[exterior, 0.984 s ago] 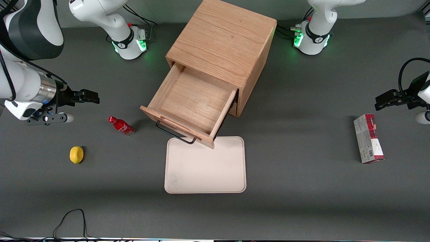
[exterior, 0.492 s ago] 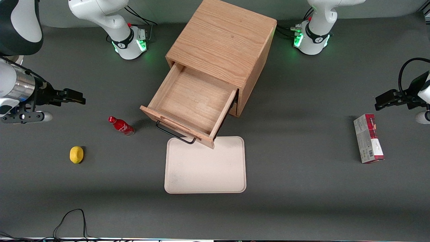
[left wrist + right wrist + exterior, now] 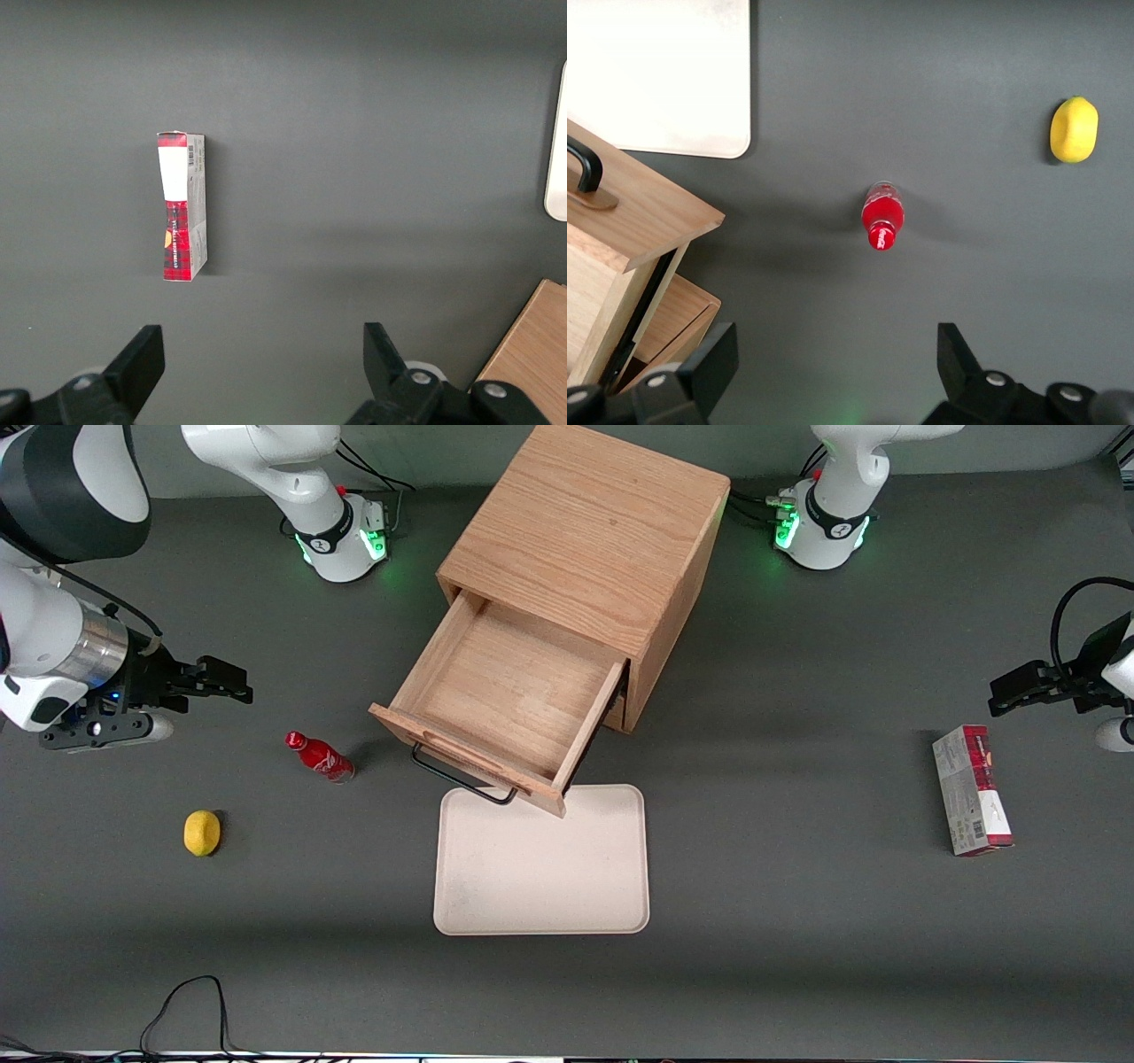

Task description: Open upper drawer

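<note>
Jaws of the right arm's gripper (image 3: 232, 683) stand spread apart and hold nothing, hovering above the table (image 3: 797, 957) toward the working arm's end, well apart from the cabinet (image 3: 589, 540). In the right wrist view the two fingers (image 3: 713, 363) show wide apart with bare table between them. The upper drawer (image 3: 509, 695) is pulled far out of the oak cabinet, its light-wood inside bare, its thin black handle (image 3: 461, 779) hanging over the edge of the cream tray (image 3: 540, 886) that lies nearer the front camera. A red bottle (image 3: 319, 755) stands beside the drawer's front, between it and the gripper, and a yellow lemon (image 3: 202, 833) lies nearer the front camera than the bottle
</note>
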